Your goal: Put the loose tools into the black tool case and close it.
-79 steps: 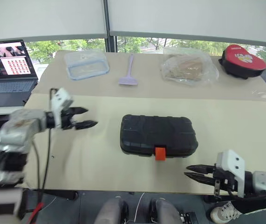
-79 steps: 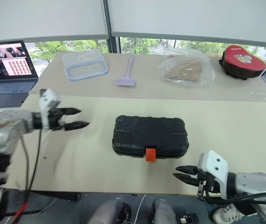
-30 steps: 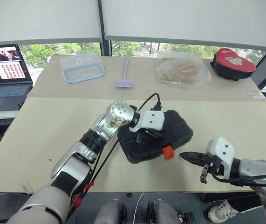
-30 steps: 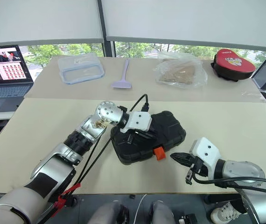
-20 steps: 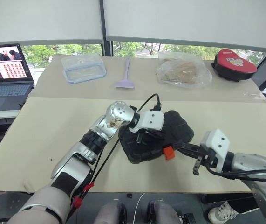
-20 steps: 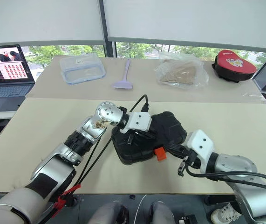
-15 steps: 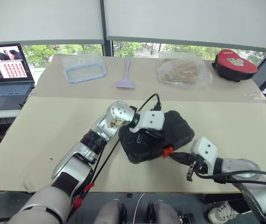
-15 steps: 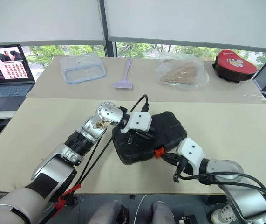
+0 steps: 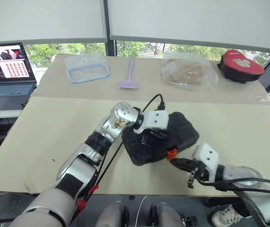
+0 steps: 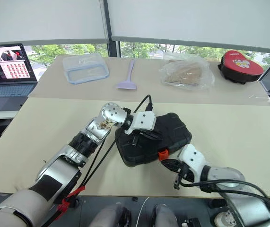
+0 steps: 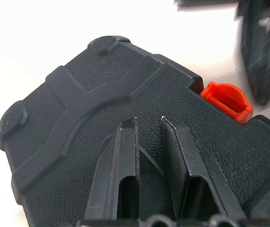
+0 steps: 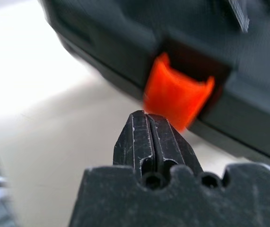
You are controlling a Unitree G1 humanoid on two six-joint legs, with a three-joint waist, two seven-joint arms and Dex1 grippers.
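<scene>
Currently, item: black tool case (image 9: 161,138), lid down, lying askew on the table (image 9: 45,127), orange latch (image 9: 171,153) on its near edge. Left gripper (image 11: 149,142) rests on the lid, fingers slightly parted, holding nothing. Right gripper (image 12: 146,130), fingers pressed together, points at the latch from just in front of it. Risk: a push on the latch may slide or swing the case (it sits loose), or the tips may glance off the latch.
</scene>
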